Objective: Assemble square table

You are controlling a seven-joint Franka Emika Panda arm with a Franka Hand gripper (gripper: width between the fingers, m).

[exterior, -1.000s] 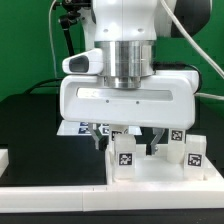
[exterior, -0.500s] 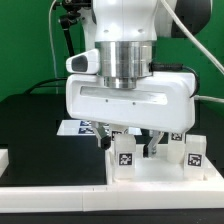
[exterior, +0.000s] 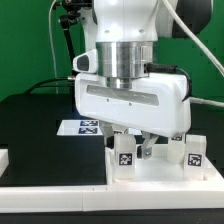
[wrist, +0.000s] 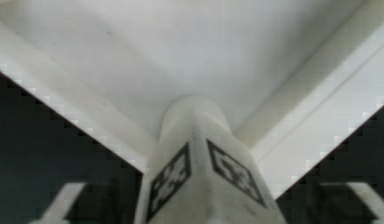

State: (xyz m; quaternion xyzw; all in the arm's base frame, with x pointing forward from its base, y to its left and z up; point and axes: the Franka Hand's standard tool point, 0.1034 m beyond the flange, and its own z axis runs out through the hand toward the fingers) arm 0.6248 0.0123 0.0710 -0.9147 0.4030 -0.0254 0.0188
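The square table's white slab lies at the exterior view's lower right. A white tagged leg stands upright at its near corner, and a second leg stands further to the exterior view's right. My gripper hangs straight over the first leg, one finger on each side. In the wrist view the leg fills the middle with the slab behind it. Both fingers stand off the leg with dark gaps between. The gripper is open around the leg.
The marker board lies on the black table behind the gripper. A long white bar runs along the front edge. A small white part sits at the exterior view's far left. A green wall stands behind.
The gripper has stayed over the near leg. Its fingers have drawn in a little toward the leg.
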